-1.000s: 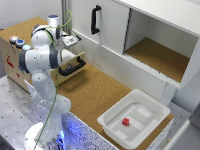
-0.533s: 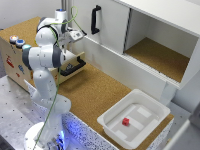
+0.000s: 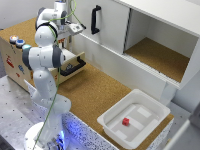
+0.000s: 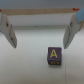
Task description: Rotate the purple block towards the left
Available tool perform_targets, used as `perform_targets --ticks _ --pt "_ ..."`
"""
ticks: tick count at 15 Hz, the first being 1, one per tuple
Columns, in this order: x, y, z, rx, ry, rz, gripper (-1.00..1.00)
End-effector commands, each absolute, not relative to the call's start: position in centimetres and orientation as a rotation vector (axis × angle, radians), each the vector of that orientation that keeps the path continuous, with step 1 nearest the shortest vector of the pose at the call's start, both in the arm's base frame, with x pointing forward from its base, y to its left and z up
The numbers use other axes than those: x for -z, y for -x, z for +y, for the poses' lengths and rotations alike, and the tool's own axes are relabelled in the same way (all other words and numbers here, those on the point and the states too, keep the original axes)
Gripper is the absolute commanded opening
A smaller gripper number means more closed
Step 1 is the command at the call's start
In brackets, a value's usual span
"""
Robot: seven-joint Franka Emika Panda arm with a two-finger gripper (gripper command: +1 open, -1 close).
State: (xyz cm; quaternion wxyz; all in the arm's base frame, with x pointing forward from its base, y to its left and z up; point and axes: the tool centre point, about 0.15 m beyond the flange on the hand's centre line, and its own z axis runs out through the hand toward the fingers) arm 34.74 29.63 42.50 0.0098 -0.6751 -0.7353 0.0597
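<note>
Letter "A" faces up on the purple block (image 4: 54, 54).

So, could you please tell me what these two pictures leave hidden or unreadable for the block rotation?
- Purple block: in the exterior view the arm hides it; only the wrist view shows it.
- Gripper: its jaws stand apart, but the exterior view blurs them.
- Red object in the white bin: too small to identify.
</note>
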Motion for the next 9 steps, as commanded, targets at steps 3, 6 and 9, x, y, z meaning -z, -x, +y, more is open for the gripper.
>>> perform_targets --ticks 3,6,9 --pt "-43.2 -34.4 29.5 -0.188 2.066 -2.286 1.00" --pt "-42.2 -34.2 30.3 -0.161 2.137 -2.289 1.00" --pt "-40.5 -32.9 31.5 -0.094 2.231 -2.303 1.00"
